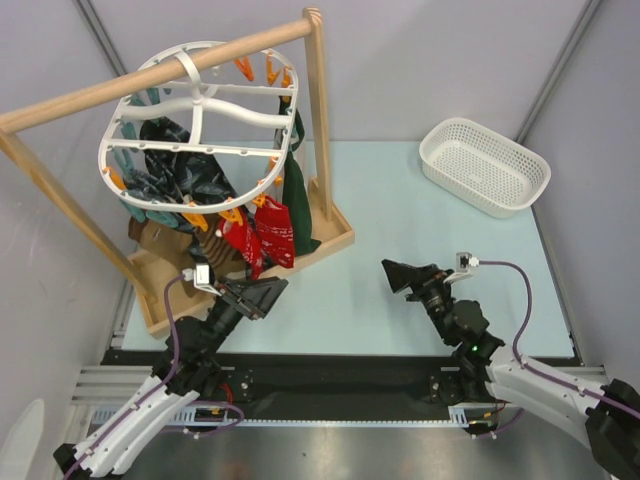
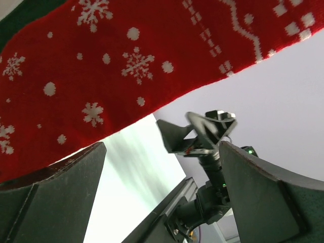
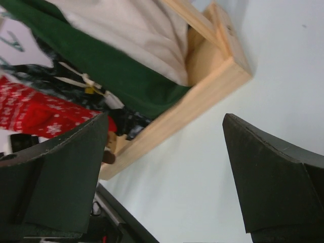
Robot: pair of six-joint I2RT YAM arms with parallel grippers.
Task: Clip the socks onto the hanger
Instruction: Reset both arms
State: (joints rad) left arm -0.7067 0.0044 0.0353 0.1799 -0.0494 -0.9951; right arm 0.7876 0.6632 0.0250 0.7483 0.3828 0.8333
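The white oval hanger (image 1: 200,110) hangs from the wooden pole, with orange and teal clips around its rim. Clipped socks hang under it: red ones with white specks (image 1: 265,235), dark teal patterned ones (image 1: 170,175), a brown striped one (image 1: 215,250) and a green one (image 1: 298,195). My left gripper (image 1: 262,293) is open and empty, just below the red socks. A red snowflake sock (image 2: 126,66) fills the top of the left wrist view above the open fingers (image 2: 263,197). My right gripper (image 1: 397,277) is open and empty above the table, facing the rack.
The wooden pole rack (image 1: 160,75) stands on a wooden tray base (image 1: 335,245), which also shows in the right wrist view (image 3: 202,86). A white mesh basket (image 1: 484,165) sits at the back right. The pale table (image 1: 400,220) lies between the rack and the basket.
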